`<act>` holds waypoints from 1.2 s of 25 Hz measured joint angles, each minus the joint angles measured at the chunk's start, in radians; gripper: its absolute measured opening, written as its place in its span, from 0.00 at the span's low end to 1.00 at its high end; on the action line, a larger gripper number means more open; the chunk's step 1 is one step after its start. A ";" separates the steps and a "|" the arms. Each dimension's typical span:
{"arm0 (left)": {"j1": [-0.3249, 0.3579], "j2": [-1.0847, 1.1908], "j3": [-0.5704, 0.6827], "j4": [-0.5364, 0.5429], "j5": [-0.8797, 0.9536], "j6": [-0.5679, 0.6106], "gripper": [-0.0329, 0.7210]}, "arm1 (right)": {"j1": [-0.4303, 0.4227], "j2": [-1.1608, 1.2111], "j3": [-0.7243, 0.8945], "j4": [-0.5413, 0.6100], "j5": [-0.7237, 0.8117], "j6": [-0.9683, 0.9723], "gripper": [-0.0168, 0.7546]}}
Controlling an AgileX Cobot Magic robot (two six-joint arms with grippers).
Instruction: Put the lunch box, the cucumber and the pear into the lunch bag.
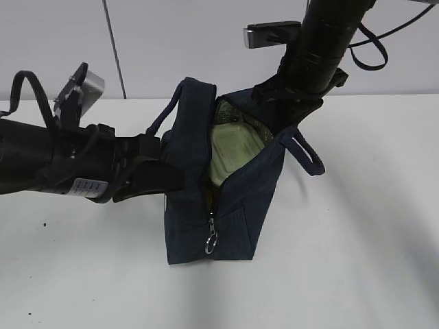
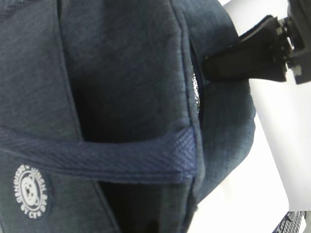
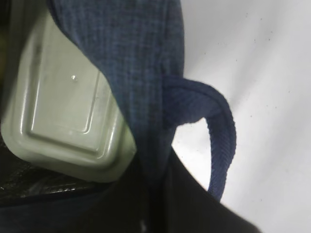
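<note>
The navy lunch bag (image 1: 236, 205) stands open on the white table. The sage-green lunch box (image 1: 233, 151) lies inside it; its lid fills the left of the right wrist view (image 3: 63, 111). My left gripper (image 1: 173, 179) comes in from the left and is shut on the bag's left wall; in the left wrist view the fabric (image 2: 121, 73) covers its jaws. My right gripper (image 1: 280, 118) comes down from above and is shut on the bag's right rim (image 3: 146, 77); the fabric runs between its dark fingers (image 3: 204, 208). The cucumber and the pear are hidden.
The zipper's metal ring pull (image 1: 211, 241) hangs at the bag's front end. One strap handle (image 1: 309, 154) loops out on the right and also shows in the right wrist view (image 3: 221, 136). The other handle (image 1: 164, 113) is on the left. Bare white table (image 1: 357, 260) surrounds the bag.
</note>
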 joint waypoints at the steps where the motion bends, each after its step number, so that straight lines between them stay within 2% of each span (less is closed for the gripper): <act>1: 0.000 0.000 0.000 -0.001 0.002 0.000 0.02 | 0.000 0.000 0.000 0.002 -0.001 -0.002 0.03; 4: 0.000 0.000 0.000 -0.002 0.007 0.000 0.02 | 0.000 0.000 0.000 0.010 -0.001 -0.003 0.07; 7: 0.000 0.001 0.000 -0.002 0.013 0.000 0.02 | -0.002 -0.002 0.000 0.025 -0.009 -0.006 0.19; 12: 0.000 0.003 0.000 -0.002 0.014 0.000 0.02 | -0.002 -0.004 0.000 0.043 -0.015 -0.006 0.59; 15: 0.000 0.003 0.000 -0.002 0.014 0.000 0.02 | -0.002 -0.004 0.000 0.065 -0.017 0.002 0.72; 25: 0.000 0.003 0.000 -0.002 0.014 0.000 0.02 | -0.002 -0.041 0.000 0.109 -0.017 0.004 0.77; 30: 0.000 0.003 0.000 -0.002 0.014 0.000 0.02 | -0.002 -0.128 0.014 0.057 -0.017 -0.003 0.77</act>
